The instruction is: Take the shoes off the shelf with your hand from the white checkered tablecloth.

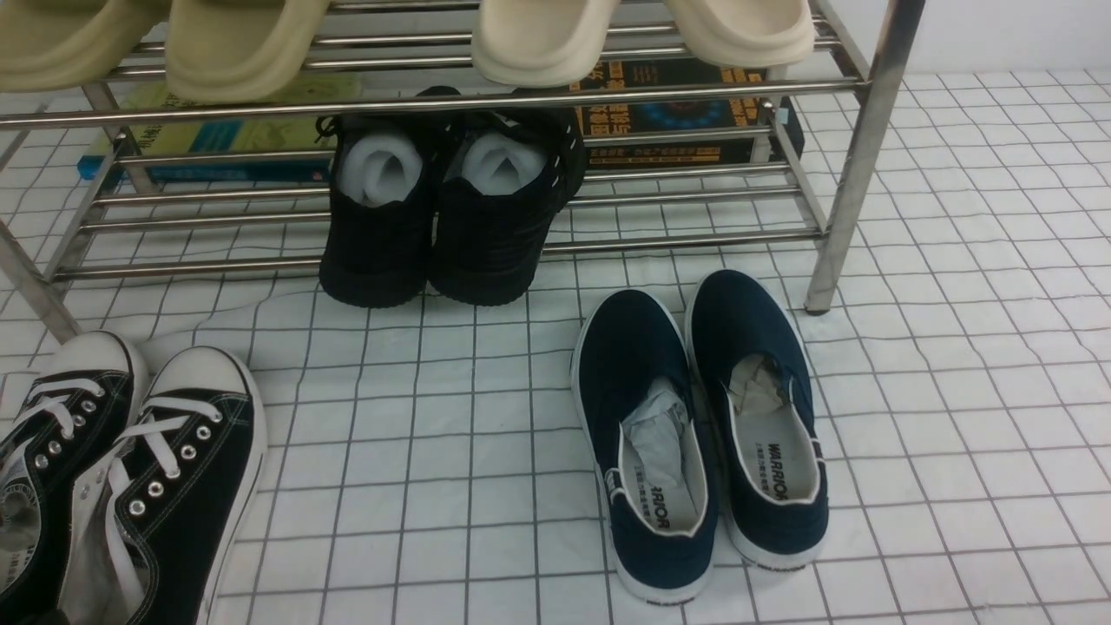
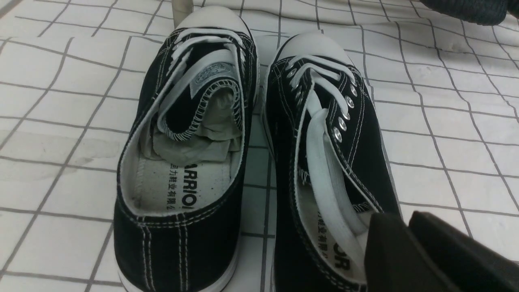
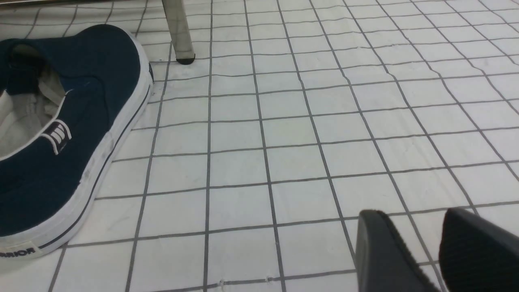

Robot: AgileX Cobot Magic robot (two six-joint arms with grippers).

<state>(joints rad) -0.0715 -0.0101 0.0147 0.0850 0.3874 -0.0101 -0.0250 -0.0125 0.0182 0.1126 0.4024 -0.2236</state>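
Note:
The pair of black canvas sneakers (image 1: 130, 469) with white toe caps and laces lies on the white checkered tablecloth (image 1: 417, 451) at the front left, in front of the chrome shelf (image 1: 434, 95). In the left wrist view the pair (image 2: 190, 142) lies side by side, toes pointing away. My left gripper (image 2: 405, 219) sits at the heel end of the right-hand sneaker (image 2: 336, 134). Its jaws are pressed together, with the shoe's side rim running in between them. My right gripper (image 3: 409, 227) is open and empty just above the cloth. Neither gripper shows in the front view.
All-black shoes stuffed with white foam (image 1: 451, 208) sit on the shelf's lower tier. Navy slip-ons (image 1: 703, 434) lie on the cloth at centre right, one also in the right wrist view (image 3: 81, 121). Cream slippers (image 1: 243, 43) are on the upper tier, with books behind. A shelf leg (image 1: 855, 174) stands at the right.

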